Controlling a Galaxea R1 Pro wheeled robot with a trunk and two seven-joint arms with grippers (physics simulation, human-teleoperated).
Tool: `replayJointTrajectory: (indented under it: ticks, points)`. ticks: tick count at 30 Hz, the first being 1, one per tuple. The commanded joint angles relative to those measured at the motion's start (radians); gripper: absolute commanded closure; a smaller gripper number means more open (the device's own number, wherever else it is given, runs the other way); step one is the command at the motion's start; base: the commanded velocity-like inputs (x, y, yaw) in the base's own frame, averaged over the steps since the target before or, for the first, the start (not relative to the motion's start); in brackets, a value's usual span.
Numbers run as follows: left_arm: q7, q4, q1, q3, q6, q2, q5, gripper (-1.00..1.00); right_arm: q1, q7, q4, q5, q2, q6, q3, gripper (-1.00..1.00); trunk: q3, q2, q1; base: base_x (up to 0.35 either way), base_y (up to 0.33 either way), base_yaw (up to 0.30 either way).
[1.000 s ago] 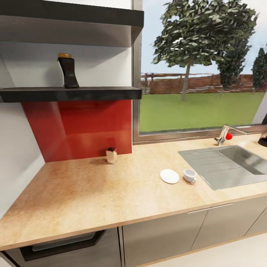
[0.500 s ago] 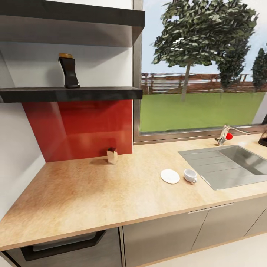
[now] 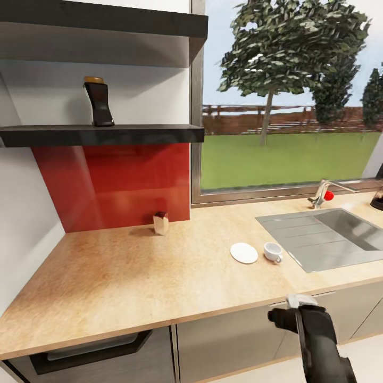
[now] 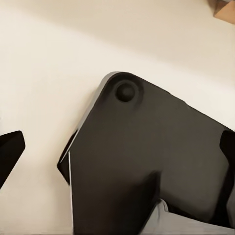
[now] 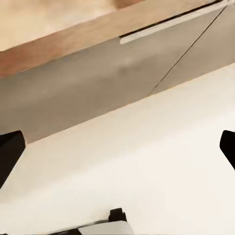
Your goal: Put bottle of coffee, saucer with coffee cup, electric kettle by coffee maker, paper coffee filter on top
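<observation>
right arm (image 3: 314, 335) low, fingers spread | cup (image 3: 273, 251) beyond fingertips beside saucer (image 3: 244, 252) | approach handle-side, gently

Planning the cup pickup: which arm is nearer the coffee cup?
Right. The right arm rises below the counter edge, just under the coffee cup; the left arm's position can't be told.

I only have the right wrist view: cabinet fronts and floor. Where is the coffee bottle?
Observer: The bottle stands upright on the lower shelf, left of the window.
Operator: Is the cup on the saucer?
Observer: No. The cup sits on the countertop beside the saucer, on its sink side.
Operator: Where am I reaching from?
Observer: The right arm is low, in front of the cabinets, below the cup in the head view.
</observation>
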Motion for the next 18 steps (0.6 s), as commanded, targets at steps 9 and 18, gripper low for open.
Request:
replayJointTrajectory:
  ticks: [9,18]
  points:
    - [-0.008,0.006,0.000,0.005,-0.003,0.017,0.076,-1.00,-0.296,0.031,0.004,0.013,-0.005,0.022,0.230,-1.00,-0.002,-0.002,0.001,0.000,0.000,0.000]
    - [-0.005,0.051,0.000,0.005,-0.006,0.021,0.085,-1.00,-0.375,0.040,0.076,0.013,-0.006,0.022,0.412,-1.00,-0.002,-0.002,0.001,0.000,-0.001,0.000]
